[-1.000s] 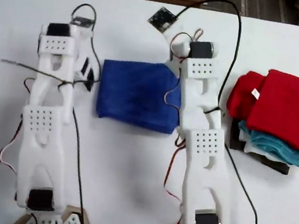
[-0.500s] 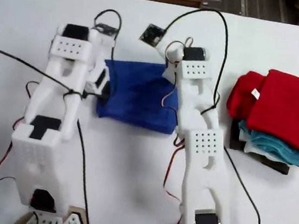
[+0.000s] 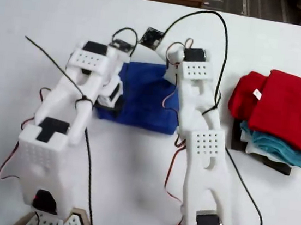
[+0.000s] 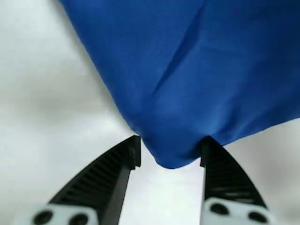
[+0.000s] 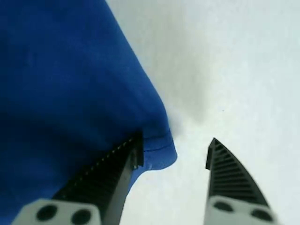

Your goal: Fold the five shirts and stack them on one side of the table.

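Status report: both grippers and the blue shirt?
Left gripper open, straddling a corner of the folded blue fabric shirt. Right gripper open at another corner. Red-topped shirt stack lies apart.

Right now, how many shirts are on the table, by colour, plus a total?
blue shirt: 1
red shirt: 1
teal shirt: 1
white shirt: 1 (only a thin edge shows)
black shirt: 1
Total: 5

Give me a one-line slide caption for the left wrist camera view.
Left gripper, open, straddles a corner of the blue shirt lying on the white table.
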